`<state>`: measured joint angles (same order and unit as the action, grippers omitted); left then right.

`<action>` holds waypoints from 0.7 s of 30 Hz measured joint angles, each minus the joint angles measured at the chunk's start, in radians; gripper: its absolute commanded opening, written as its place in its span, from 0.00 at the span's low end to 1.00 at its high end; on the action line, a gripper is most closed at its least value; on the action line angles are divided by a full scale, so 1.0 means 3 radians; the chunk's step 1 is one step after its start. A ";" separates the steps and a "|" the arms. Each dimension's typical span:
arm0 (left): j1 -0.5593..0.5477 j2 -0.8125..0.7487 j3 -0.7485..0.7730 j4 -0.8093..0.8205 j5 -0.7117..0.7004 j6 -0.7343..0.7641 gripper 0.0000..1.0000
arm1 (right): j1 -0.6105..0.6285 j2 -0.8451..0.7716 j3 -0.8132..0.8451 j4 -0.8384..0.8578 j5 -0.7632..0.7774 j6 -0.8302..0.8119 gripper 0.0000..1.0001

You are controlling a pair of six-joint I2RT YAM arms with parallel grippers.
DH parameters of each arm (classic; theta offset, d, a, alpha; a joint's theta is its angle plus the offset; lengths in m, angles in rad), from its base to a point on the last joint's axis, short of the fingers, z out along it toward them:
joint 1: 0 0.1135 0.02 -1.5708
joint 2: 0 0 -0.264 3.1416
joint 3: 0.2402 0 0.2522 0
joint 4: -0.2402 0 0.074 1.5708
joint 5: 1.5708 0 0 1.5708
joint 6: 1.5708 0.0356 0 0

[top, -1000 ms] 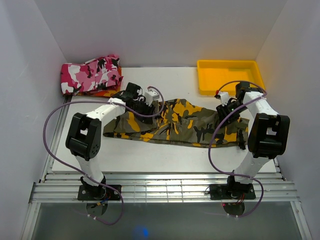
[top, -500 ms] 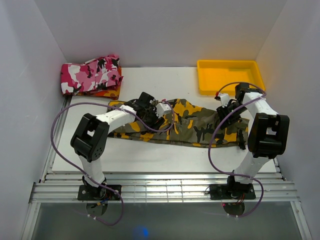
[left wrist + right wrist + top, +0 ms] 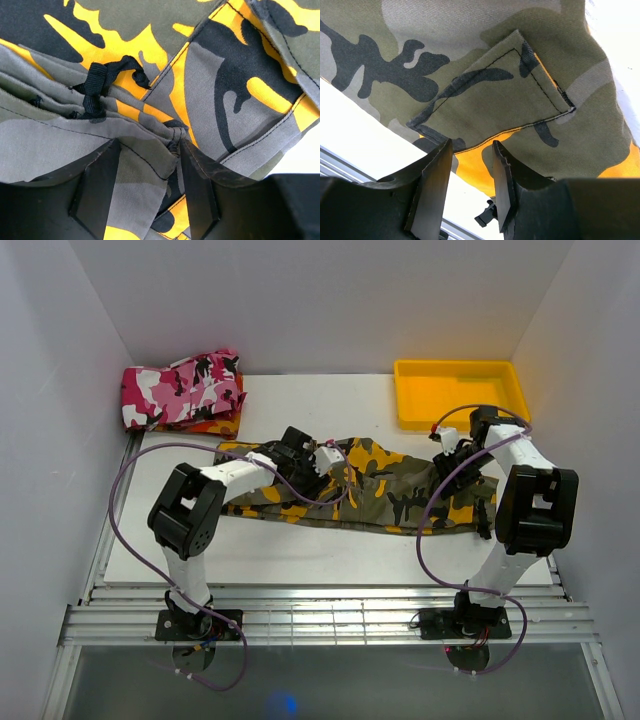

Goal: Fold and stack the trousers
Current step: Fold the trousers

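Trousers: the trousers point(image 3: 400, 495) lie as a long rumpled band, left to right, across the middle of the table point(image 3: 300, 545). They are neither folded short nor stacked yet.
Left fingers: my left gripper point(image 3: 148, 145) is down on the cloth near the band's middle. The jaws stand apart, straddling a gathered ridge beside a black drawstring point(image 3: 92, 90), and nothing is pinched.
Right fingers: my right gripper point(image 3: 471, 145) sits at the right end, below a pocket flap point(image 3: 495, 95). Yellow cloth runs between the fingers, but I cannot tell whether I'm clamping it.
Just changed: my left arm has lowered and turned near the band's centre. My right arm has not budged, and the cloth has barely shifted.
Meaning: I judge this as lining up a fresh grip for the next fold. The fold itself has not begun.
Around: a pink camouflage garment point(image 3: 180, 390) sits in the far-left corner and a yellow tray point(image 3: 455, 426) at the far right, both apart from the trousers.
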<state>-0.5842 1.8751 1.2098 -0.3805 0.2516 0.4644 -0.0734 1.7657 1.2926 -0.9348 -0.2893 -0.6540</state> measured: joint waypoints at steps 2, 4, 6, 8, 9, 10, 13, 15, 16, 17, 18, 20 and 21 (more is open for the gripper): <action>-0.0005 0.0000 -0.0013 0.0011 0.0004 0.0009 0.62 | 0.0000 0.0015 0.0000 0.0000 0.0003 -0.0001 0.44; -0.0009 0.0000 -0.0024 0.0025 0.0004 0.0020 0.58 | 0.0000 0.0034 0.0000 0.0000 0.0009 -0.0001 0.43; -0.0009 0.0000 -0.0039 0.0042 0.0006 0.0029 0.47 | 0.0000 0.0043 0.0000 0.0001 0.0011 -0.0001 0.43; -0.0010 -0.0010 -0.0069 0.0070 0.0010 0.0046 0.32 | 0.0000 0.0047 0.0000 0.0003 0.0022 0.0000 0.43; -0.0011 -0.0018 -0.0079 0.0078 0.0006 0.0062 0.24 | 0.0000 0.0050 0.0000 0.0003 0.0023 -0.0001 0.43; -0.0010 -0.0023 -0.0081 0.0076 -0.0003 0.0075 0.19 | 0.0000 0.0052 0.0000 0.0004 0.0025 -0.0001 0.43; -0.0008 -0.0056 -0.0109 0.0075 -0.0008 0.0120 0.01 | 0.0000 0.0053 0.0000 0.0006 0.0034 -0.0001 0.43; -0.0009 -0.0125 -0.0183 0.0067 -0.0008 0.0142 0.00 | 0.0000 0.0053 0.0000 0.0006 0.0036 0.0000 0.43; -0.0010 -0.0160 -0.0216 0.0050 -0.0008 0.0149 0.00 | 0.0000 0.0053 0.0000 0.0008 0.0036 -0.0001 0.43; -0.0013 -0.0207 -0.0259 0.0031 -0.0008 0.0159 0.00 | 0.0000 0.0053 0.0000 0.0008 0.0036 -0.0001 0.43; -0.0014 -0.0261 -0.0301 -0.0003 -0.0008 0.0170 0.00 | 0.0000 0.0053 0.0000 0.0009 0.0036 -0.0001 0.43; -0.0018 -0.0336 -0.0331 -0.0109 -0.0005 0.0196 0.00 | 0.0000 0.0053 0.0000 0.0008 0.0036 -0.0001 0.43; -0.0020 -0.0365 -0.0334 -0.0156 -0.0003 0.0206 0.00 | 0.0000 0.0053 0.0000 0.0009 0.0036 -0.0001 0.43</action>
<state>-0.5903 1.7657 1.1095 -0.4274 0.2508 0.5262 -0.0734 1.7817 1.2926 -0.9321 -0.2787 -0.6544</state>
